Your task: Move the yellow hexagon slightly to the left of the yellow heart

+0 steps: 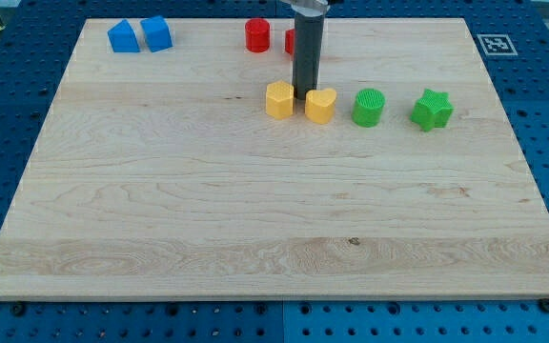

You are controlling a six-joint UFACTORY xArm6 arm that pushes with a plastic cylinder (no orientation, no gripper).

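You see hexagon at heart's 9 o'clock, apart | my tip between them, slightly behind; no fingers, just a rod | green blocks at heart's 3 | red, blue blocks farthest

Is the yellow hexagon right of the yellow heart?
No, the yellow hexagon sits on the view's left of the yellow heart, with my tip just behind the gap between them.

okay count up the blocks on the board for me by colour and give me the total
Blue: 2, a blue block and another blue block
Red: 2, a red cylinder and a red block partly hidden behind the rod
Yellow: 2, yellow hexagon, yellow heart
Green: 2, green cylinder, green star
Total: 8
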